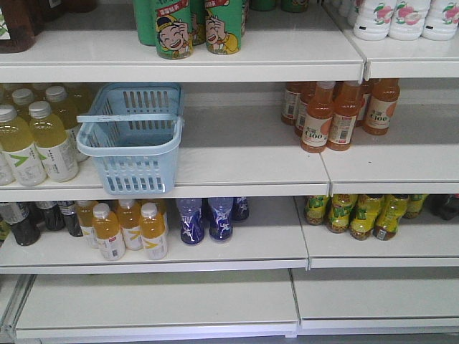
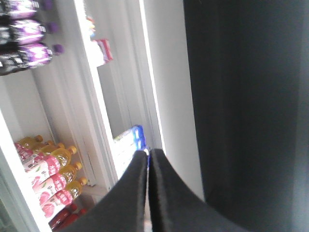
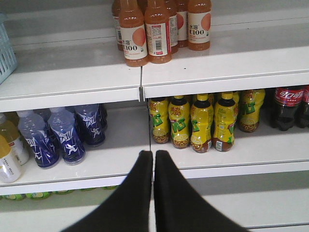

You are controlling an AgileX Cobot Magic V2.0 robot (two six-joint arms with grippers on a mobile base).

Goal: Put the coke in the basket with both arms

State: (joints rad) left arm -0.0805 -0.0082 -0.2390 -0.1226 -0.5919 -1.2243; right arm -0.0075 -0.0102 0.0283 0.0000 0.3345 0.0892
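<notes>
One pale blue slotted plastic basket [image 1: 140,172] sits left of centre on the middle white shelf [image 1: 244,161], nothing inside, handle across its rim. No red Coca-Cola container shows in any view, only two dark cola bottles with red labels [image 3: 285,104] at the right edge of the right wrist view. Left gripper [image 2: 147,153] and right gripper [image 3: 153,154]: both pressed closed on nothing. Coke likely rigid, smooth, slippery; grasp mid-body.

basket [image 3: 6,53]: right wrist view, 10 o'clock; only a slotted corner shows, the rest is cut by the edge.
green cans [image 1: 174,29]: front view, 12 o'clock; tops cut off.
cola bottles [image 3: 288,104]: 3 o'clock; caps hidden behind the shelf lip.
dark surface [image 2: 246,106]: left wrist view, 3 o'clock; blurred, cannot tell what it is.
</notes>
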